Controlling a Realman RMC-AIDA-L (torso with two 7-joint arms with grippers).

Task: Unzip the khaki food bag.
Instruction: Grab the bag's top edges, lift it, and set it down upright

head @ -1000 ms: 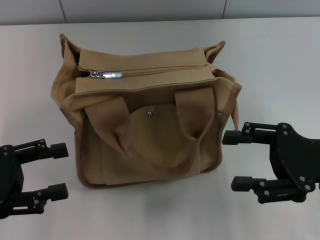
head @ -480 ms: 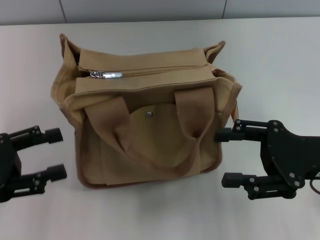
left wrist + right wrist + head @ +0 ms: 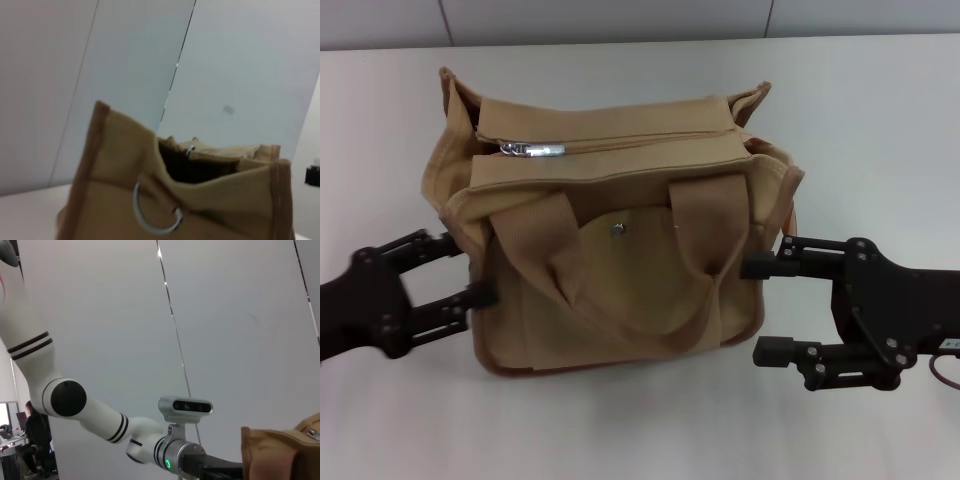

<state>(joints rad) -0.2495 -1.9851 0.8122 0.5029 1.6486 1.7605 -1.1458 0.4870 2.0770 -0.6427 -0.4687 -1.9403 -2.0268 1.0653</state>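
Note:
The khaki food bag [image 3: 620,250] stands upright in the middle of the white table, its front pocket with a metal snap [image 3: 617,229] facing me. Its top zipper is closed, and the silver zipper pull [image 3: 542,151] lies at the bag's left end. My left gripper [image 3: 463,270] is open, with its fingertips against the lower left side of the bag. At the bag's lower right side my right gripper [image 3: 766,308] is open, its upper finger close to the right edge. The left wrist view shows the end of the bag [image 3: 200,200] with a metal ring [image 3: 152,215].
The white table [image 3: 880,120] extends behind and to both sides of the bag, and a pale wall stands behind it. In the right wrist view, my left arm [image 3: 100,412] with its wrist camera reaches in beyond a corner of the bag [image 3: 280,452].
My left gripper has moved right and down until it touches the bag's left side. My right gripper has shifted left, closer to the bag's right side. The bag has not moved.

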